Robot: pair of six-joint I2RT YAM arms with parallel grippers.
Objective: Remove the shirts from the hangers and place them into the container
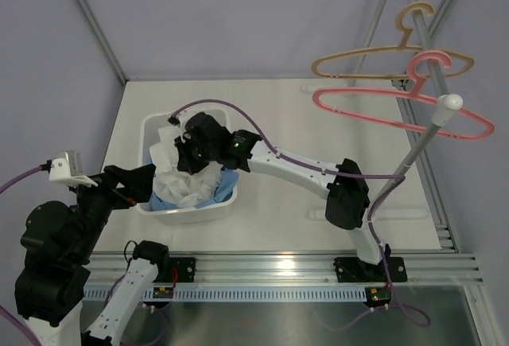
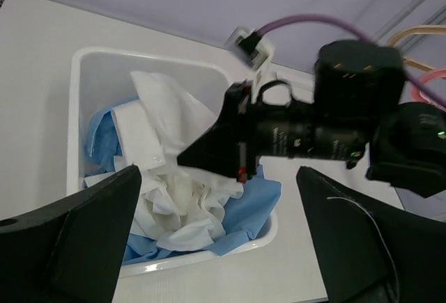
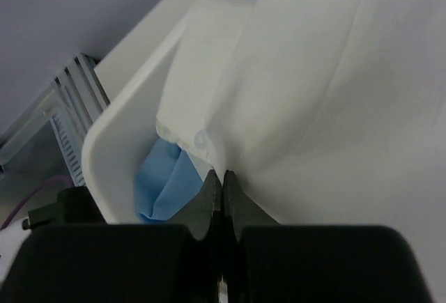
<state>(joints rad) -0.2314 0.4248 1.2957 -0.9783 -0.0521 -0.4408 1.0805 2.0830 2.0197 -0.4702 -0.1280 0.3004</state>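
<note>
- The white shirt (image 2: 174,184) lies crumpled on top inside the container (image 1: 191,215). The light blue shirt (image 1: 226,180) under it shows at 4 and 8 o'clock.
- The right gripper (image 3: 222,176) reaches in from 3 o'clock, fingers pressed together at a white fold. I cannot tell whether cloth is caught.
- The left gripper (image 1: 145,186) hovers at the container's 8 o'clock, spread wide.
- The tan hanger (image 1: 314,66) and pink hanger (image 1: 374,115) hang on the pole (image 1: 421,135), toward 2 o'clock.
</note>
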